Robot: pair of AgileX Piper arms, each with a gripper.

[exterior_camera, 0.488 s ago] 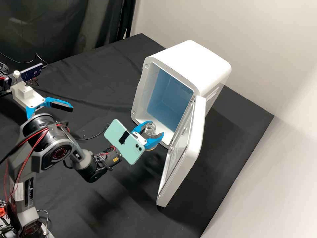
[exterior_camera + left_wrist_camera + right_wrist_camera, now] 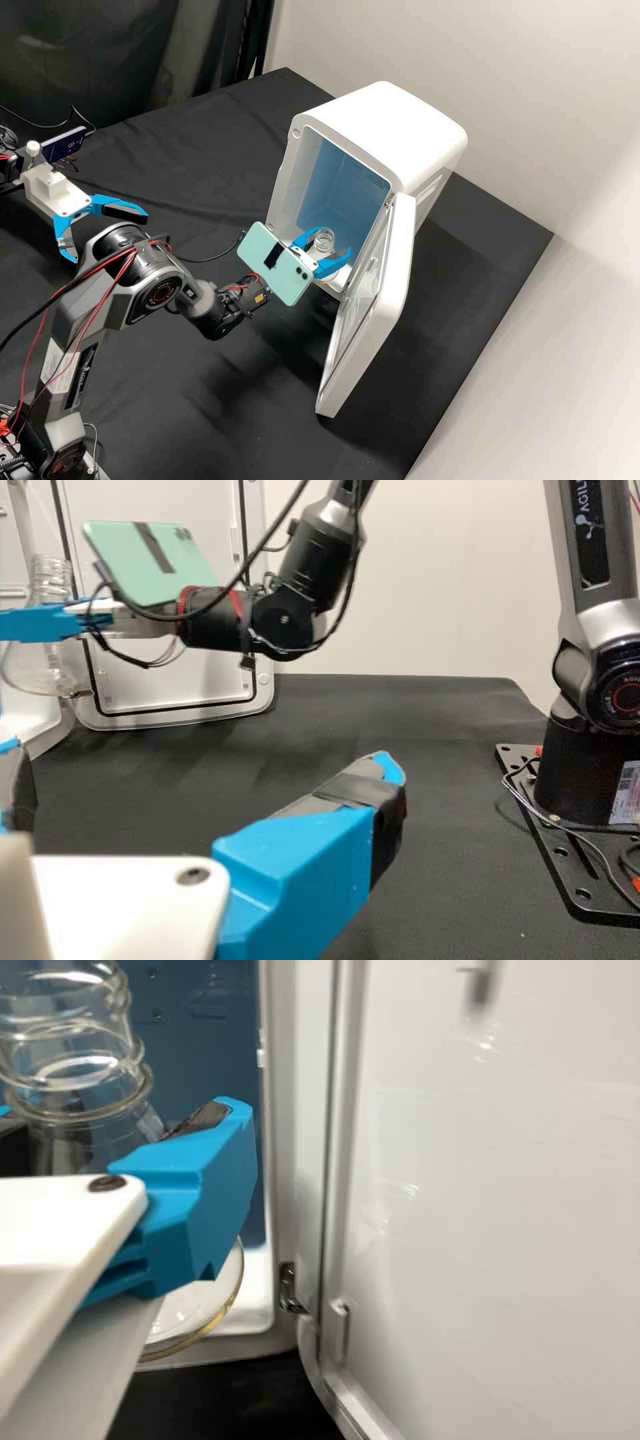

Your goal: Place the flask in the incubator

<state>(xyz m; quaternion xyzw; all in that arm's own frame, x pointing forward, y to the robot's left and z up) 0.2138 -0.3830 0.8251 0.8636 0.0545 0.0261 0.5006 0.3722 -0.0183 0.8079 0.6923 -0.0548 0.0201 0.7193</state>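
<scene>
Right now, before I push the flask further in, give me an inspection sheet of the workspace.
Surface: black bench, with the incubator standing on it.
Job's things: clear flask upright at the incubator's open mouth; door swung open beside it.
Clutter: nothing seen.
Hands: right hand shut on the flask just below its neck; left hand open, well apart from the incubator.
Cables: red wires along the right arm; black cable running along it to its phone.
Surroundings: white wall behind the incubator; dark curtain at the rear.
</scene>
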